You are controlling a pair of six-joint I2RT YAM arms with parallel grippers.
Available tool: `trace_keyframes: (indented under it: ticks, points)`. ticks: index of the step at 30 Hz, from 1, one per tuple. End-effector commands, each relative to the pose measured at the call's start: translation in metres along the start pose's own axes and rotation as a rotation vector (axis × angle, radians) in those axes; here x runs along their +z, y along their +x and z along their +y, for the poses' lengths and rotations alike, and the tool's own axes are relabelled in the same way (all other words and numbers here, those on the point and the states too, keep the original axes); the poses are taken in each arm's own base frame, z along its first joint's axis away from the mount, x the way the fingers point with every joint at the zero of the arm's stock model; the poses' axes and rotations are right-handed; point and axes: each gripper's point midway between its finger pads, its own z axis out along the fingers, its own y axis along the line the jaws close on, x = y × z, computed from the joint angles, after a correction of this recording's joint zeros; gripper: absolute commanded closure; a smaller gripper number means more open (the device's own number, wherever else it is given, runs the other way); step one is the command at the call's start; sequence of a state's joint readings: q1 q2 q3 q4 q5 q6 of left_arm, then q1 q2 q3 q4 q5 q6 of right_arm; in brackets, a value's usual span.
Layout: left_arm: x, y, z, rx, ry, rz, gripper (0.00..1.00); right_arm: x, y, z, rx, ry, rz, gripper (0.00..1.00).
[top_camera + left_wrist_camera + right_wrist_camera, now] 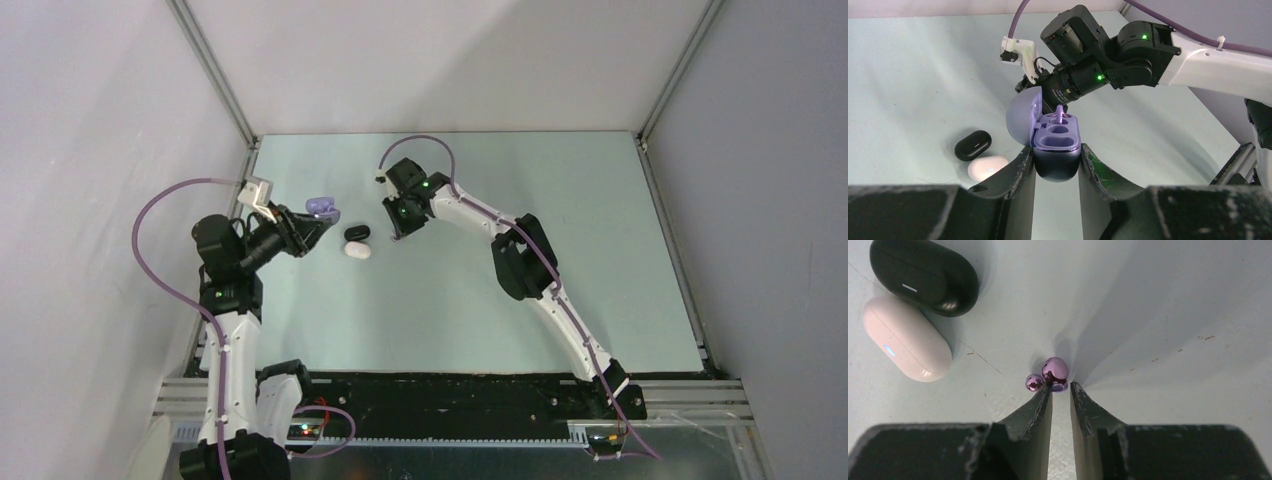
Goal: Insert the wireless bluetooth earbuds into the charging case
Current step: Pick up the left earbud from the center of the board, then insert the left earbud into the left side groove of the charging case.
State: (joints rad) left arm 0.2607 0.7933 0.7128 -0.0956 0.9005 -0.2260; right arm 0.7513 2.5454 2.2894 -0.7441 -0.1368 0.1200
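My left gripper [312, 226] is shut on the open purple charging case [322, 207] and holds it above the table's left side. In the left wrist view the case [1058, 135] sits between my fingers with its lid up and two empty sockets showing. My right gripper [393, 232] is low over the table to the right of the case. In the right wrist view its nearly closed tips [1061, 386] are at a shiny purple earbud [1055, 371], with a smaller purple lobe [1034, 382] beside the left fingertip. No black or white earbuds show.
A closed black case [356, 234] and a closed white case [356, 250] lie side by side on the table between the two grippers. They also show in the right wrist view, black [923, 275] and white [905, 337]. Enclosure walls stand around the table.
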Motion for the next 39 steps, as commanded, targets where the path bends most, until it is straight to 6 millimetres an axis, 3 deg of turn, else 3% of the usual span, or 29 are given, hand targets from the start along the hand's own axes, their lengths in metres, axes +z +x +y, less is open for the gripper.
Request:
trace_keyframes:
  ticks: [1, 6, 9, 12, 13, 14, 15, 16, 17, 18, 23, 30, 36, 39]
  points:
    - [-0.002, -0.02, 0.0, 0.066, -0.006, -0.043, 1.0, 0.016, 0.011, 0.003, -0.071, 0.0, 0.031, 0.76]
    - [-0.001, -0.018, 0.001, 0.055, -0.005, -0.044, 1.0, 0.015, 0.008, -0.003, -0.166, -0.016, 0.023, 0.95]
    - [-0.001, -0.017, 0.001, 0.056, -0.003, -0.045, 1.0, -0.005, -0.011, -0.009, -0.229, -0.005, -0.028, 1.0]
    - [0.0, -0.016, 0.002, 0.053, 0.001, -0.045, 1.0, -0.037, -0.029, -0.012, -0.336, -0.01, -0.087, 1.0]
    - [0.001, -0.015, 0.002, 0.051, 0.002, -0.046, 1.0, -0.038, -0.025, -0.014, -0.386, -0.017, -0.085, 1.0]
    - [0.002, -0.014, 0.003, 0.048, 0.003, -0.045, 1.0, -0.058, -0.035, -0.011, -0.418, -0.02, -0.128, 1.0]
    - [0.002, -0.014, 0.004, 0.043, 0.003, -0.045, 1.0, -0.058, -0.028, -0.012, -0.474, -0.032, -0.131, 1.0]
    - [0.003, -0.012, 0.005, 0.035, 0.004, -0.041, 1.0, -0.081, -0.045, -0.004, -0.518, -0.033, -0.209, 1.0]
    - [0.004, -0.013, 0.005, 0.039, 0.011, -0.047, 1.0, -0.077, -0.027, -0.005, -0.57, -0.055, -0.181, 1.0]
    - [0.004, -0.013, 0.005, 0.039, 0.014, -0.048, 1.0, -0.099, -0.039, 0.003, -0.616, -0.057, -0.246, 1.0]
    - [0.008, -0.002, 0.004, 0.03, 0.058, -0.028, 1.0, -0.137, -0.02, 0.014, -0.843, -0.077, -0.294, 1.0]
    - [0.019, 0.026, -0.002, 0.001, 0.174, 0.04, 1.0, -0.197, -0.025, 0.019, -1.07, -0.034, -0.368, 1.0]
    - [0.037, 0.038, -0.019, 0.098, 0.337, 0.111, 1.0, -0.268, -0.033, 0.044, -1.239, -0.037, -0.451, 1.0]
    - [0.044, 0.049, -0.024, 0.123, 0.422, 0.166, 1.0, -0.288, -0.027, 0.055, -1.262, -0.073, -0.445, 1.0]
